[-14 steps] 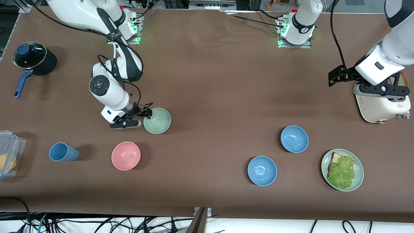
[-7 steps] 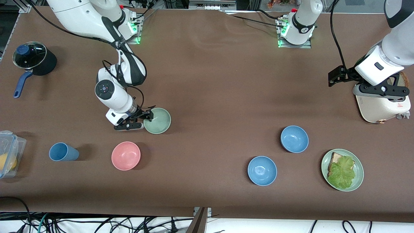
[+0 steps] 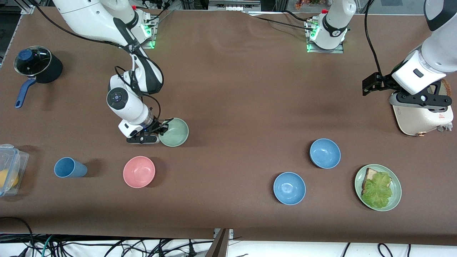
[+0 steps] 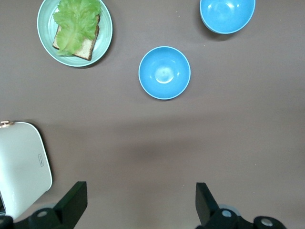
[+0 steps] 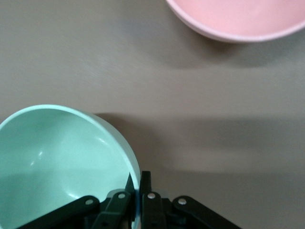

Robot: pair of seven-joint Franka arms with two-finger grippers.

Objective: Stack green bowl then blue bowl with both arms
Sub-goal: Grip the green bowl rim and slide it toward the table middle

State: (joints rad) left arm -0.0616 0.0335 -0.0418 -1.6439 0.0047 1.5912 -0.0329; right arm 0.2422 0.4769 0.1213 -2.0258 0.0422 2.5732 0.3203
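Note:
The green bowl sits on the table toward the right arm's end. My right gripper is shut on its rim, one finger inside and one outside; the right wrist view shows the bowl pinched between the fingers. Two blue bowls lie toward the left arm's end: one farther from the front camera, one nearer. Both show in the left wrist view. My left gripper is open and empty, held high beside the toaster; it waits there.
A pink bowl and a blue cup lie nearer the front camera than the green bowl. A green plate with bread and lettuce, a white toaster, a black pot and a plastic box stand at the table's ends.
My right gripper has closed in on the green bowl's rim and shut on it; the right arm's wrist shifted slightly toward the bowl. The left arm has not moved.

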